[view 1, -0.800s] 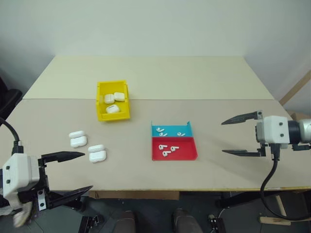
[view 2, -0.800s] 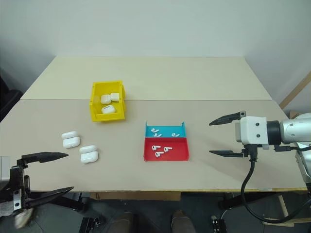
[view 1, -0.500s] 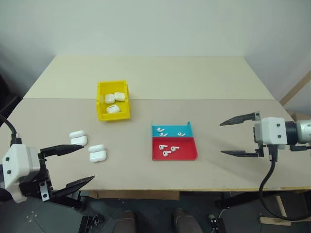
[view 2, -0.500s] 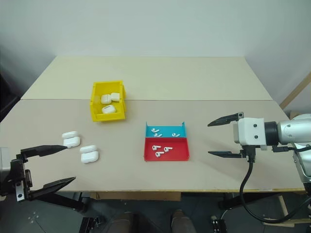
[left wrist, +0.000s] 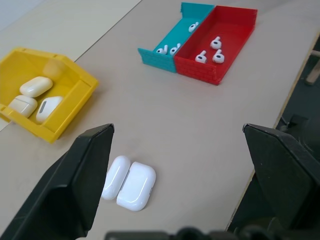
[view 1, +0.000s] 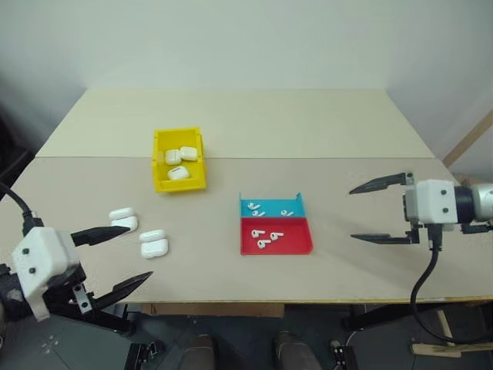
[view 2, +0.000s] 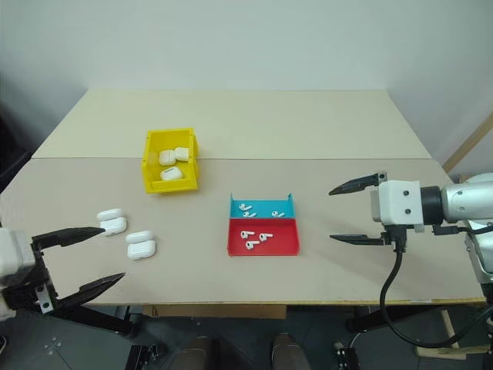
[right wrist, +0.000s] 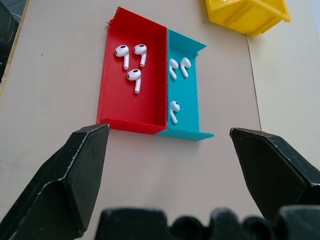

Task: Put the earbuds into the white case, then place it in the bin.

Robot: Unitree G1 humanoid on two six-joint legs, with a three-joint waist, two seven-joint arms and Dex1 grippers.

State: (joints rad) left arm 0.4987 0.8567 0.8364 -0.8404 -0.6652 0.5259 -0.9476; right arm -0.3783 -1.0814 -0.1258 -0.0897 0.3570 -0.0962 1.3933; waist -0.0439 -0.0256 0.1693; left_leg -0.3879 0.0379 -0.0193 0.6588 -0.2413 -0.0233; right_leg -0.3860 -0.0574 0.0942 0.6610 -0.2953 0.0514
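Both pincers [view 1: 114, 256] [view 1: 380, 210] wide open — seemingly empty

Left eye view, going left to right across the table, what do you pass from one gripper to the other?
Left gripper → open case by its fingertip → second open case → yellow bin → red-and-blue tray → right gripper.

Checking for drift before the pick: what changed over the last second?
The left gripper rose and tilted toward the open cases; both it and the right gripper stayed open and empty. Cases, earbuds, tray and bin did not move.
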